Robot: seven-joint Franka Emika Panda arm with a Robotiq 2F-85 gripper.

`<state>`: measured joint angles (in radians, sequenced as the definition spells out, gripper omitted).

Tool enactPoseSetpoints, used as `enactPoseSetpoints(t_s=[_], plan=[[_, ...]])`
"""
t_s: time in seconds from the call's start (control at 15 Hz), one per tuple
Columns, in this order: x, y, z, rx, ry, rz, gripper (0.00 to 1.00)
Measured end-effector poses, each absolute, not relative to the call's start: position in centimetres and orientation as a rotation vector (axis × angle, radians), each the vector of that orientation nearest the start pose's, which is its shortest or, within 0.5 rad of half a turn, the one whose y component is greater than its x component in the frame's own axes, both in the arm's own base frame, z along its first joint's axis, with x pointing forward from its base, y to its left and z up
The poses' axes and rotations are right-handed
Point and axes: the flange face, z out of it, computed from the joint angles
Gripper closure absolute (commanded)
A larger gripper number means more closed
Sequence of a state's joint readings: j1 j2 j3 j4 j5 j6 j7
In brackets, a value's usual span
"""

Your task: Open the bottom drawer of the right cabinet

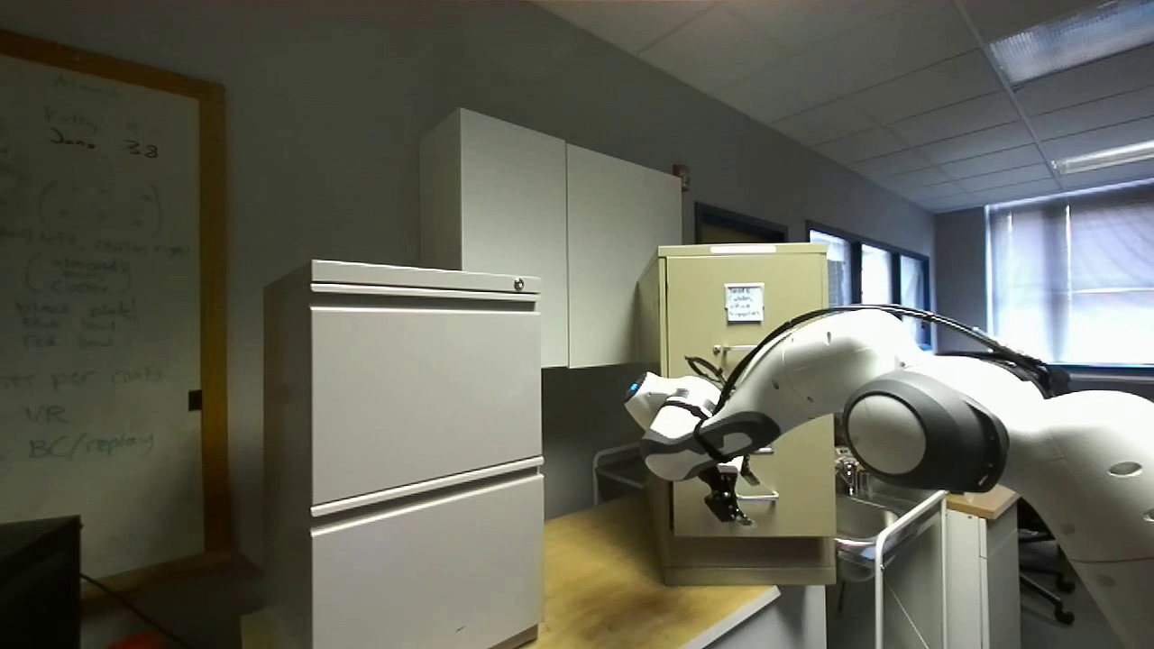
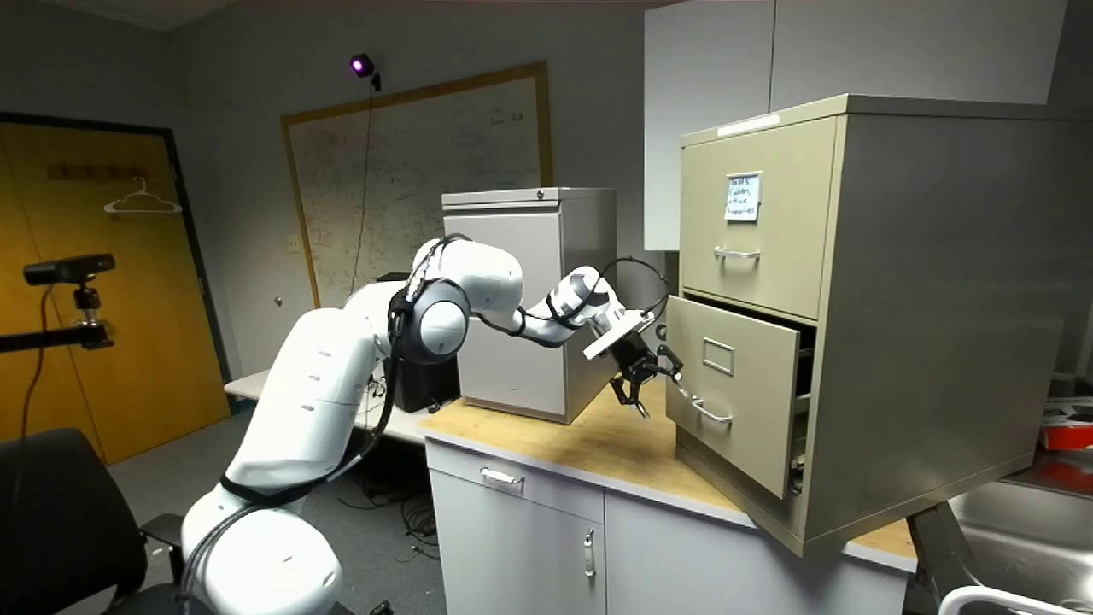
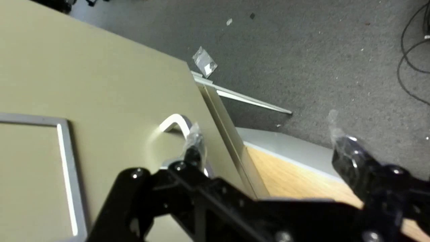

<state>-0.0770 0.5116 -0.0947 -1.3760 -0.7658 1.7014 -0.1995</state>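
The right cabinet (image 2: 931,299) is tall, tan and narrow; it shows in both exterior views (image 1: 694,311). Its bottom drawer (image 2: 756,376) stands partly open, its front pulled straight out from the body. The drawer front also shows in the wrist view (image 3: 111,84). Its metal handle (image 2: 710,412) runs along the lower front. My gripper (image 2: 663,395) is open in front of the drawer, beside the handle. In the wrist view (image 3: 265,129) one plastic-wrapped finger overlaps the handle (image 3: 176,120); whether they touch I cannot tell. The other finger is away to the right.
The cabinet stands on a wooden counter (image 2: 628,444) with grey doors below. A pale grey drawer cabinet (image 2: 504,316) stands on the same counter. White wall cupboards (image 1: 622,243) hang above. A metal sink (image 2: 1016,530) is beside the tan cabinet. Cables trail along my arm.
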Motion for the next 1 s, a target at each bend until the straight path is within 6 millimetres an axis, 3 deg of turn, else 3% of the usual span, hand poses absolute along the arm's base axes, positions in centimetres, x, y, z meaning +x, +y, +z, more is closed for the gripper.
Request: enactPoseSetpoints(t_s=[0.4, 0.87, 0.93, 1.0], plan=[[69.4, -18.8, 43.1, 2.351, 0.317, -0.185, 0.00], [69.5, -20.7, 39.7, 2.359, 0.312, -0.231, 0.01], [69.4, -21.0, 39.1, 2.367, 0.307, -0.241, 0.25], [69.4, -21.2, 39.0, 2.369, 0.304, -0.245, 0.26]])
